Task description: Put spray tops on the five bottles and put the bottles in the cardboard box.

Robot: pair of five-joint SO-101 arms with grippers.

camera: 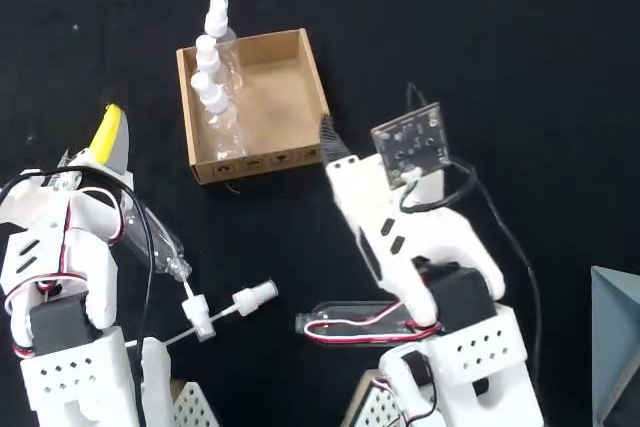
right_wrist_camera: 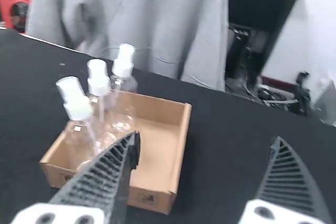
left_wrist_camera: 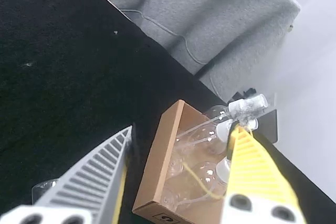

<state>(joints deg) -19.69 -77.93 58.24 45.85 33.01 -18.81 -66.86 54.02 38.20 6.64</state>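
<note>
Box (camera: 312, 77): three capped bottles (camera: 215, 97) packed along one wall, seemingly sparing room for two | loose bottle (camera: 155, 237): lying beside left arm, two spray tops (camera: 255, 297) nearby, apparently awaiting fitting | left pincer (left_wrist_camera: 184, 132): spread wide, empty | right pincer (right_wrist_camera: 205, 140): agape, empty, facing box.

My way into the cardboard box's (camera: 312, 82) right half looks open, I think; three bottles (camera: 213, 72) standing along its left wall block that side.
</note>
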